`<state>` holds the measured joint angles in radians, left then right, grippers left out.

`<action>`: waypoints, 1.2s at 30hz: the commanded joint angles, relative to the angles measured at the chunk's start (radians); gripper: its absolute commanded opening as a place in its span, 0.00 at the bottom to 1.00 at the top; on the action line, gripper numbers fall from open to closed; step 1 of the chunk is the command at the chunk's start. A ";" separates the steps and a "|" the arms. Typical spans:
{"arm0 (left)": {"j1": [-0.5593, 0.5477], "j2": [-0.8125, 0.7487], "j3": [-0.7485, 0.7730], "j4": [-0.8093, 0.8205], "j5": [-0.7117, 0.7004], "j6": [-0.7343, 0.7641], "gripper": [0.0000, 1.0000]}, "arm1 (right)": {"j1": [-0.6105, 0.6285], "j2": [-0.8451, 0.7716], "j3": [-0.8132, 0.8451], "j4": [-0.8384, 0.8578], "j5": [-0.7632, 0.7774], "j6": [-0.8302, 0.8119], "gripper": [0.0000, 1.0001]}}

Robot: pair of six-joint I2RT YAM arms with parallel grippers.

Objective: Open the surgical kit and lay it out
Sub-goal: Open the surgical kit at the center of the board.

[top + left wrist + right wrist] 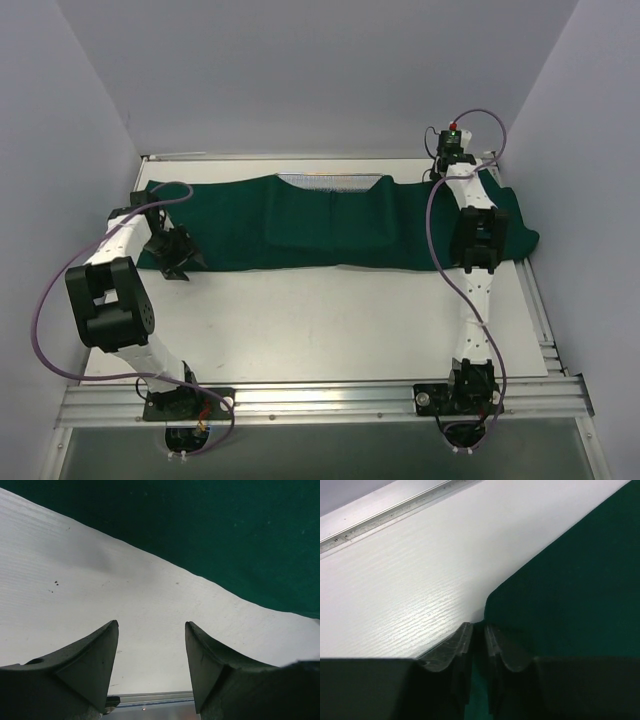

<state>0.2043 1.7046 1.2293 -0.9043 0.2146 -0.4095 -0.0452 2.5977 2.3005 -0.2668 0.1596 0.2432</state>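
**Right tool (479, 634) pinching the drape (230, 225), left tool (151, 645) spread and free**

Carrying everything: white desk (330, 330), bare along its near half.

Stretched side to side over the far half: surgical kit (330, 232), seen mostly as dark green cloth. Flat at both ends, humped in the middle.

Under that hump, with 1 silver strip of wire mesh peeking out at the far edge: tray (330, 179). No instruments on show; covered or absent, cannot tell.

Right tool: pressed almost together on the drape's far edge toward the right end, with green cloth running into the narrow gap between the 2 fingers.

Left tool: parted wide, hovering over bare desk just short of the near edge at the left end, gripping nothing.

Handling, as a judgement:
- Soft, light cloth, likely to sag, fold and drag rather than keep any shape. Best taken at hems and corners with a full pinch, then drawn low and slow.
- Middle probably heavier and stiff because of the tray. Tugging a flap hard risks sliding the tray or scattering loose steel pieces.
- Mesh rim offers a firm hold if needed, though smooth metal may slip.

Probably next for the left tool: close on the near hem at its own end.
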 commanded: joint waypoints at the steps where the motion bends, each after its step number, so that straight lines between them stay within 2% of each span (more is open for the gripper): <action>1: -0.006 0.012 0.036 0.021 0.019 -0.006 0.64 | 0.002 -0.007 0.050 -0.022 0.035 -0.008 0.13; 3: -0.008 0.013 0.045 0.018 0.017 -0.008 0.64 | -0.001 -0.024 0.050 -0.023 0.035 -0.004 0.06; 7: -0.019 0.013 0.052 0.008 0.009 -0.009 0.64 | -0.010 -0.070 0.056 -0.051 0.026 0.024 0.01; 9: -0.019 0.012 0.058 0.005 0.006 -0.015 0.64 | -0.013 -0.120 0.047 -0.087 0.018 0.053 0.00; 16: -0.019 0.012 0.107 -0.027 0.029 -0.026 0.65 | -0.010 -0.341 -0.154 -0.126 -0.043 0.107 0.00; 19: -0.019 0.003 0.116 -0.031 0.048 -0.035 0.66 | -0.013 -0.444 -0.258 -0.163 -0.051 0.120 0.00; 27: -0.019 -0.031 0.139 -0.038 0.071 -0.057 0.67 | -0.016 -0.759 -0.715 -0.150 -0.149 0.180 0.00; 30: -0.019 -0.054 0.137 -0.035 0.077 -0.064 0.67 | -0.024 -0.855 -0.838 -0.179 -0.192 0.182 0.00; 36: -0.019 -0.098 0.118 -0.036 0.071 -0.074 0.68 | -0.079 -1.054 -1.142 -0.244 -0.175 0.159 0.00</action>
<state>0.1883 1.6642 1.3243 -0.9333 0.2680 -0.4698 -0.0738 1.6642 1.2354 -0.4370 -0.0109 0.4072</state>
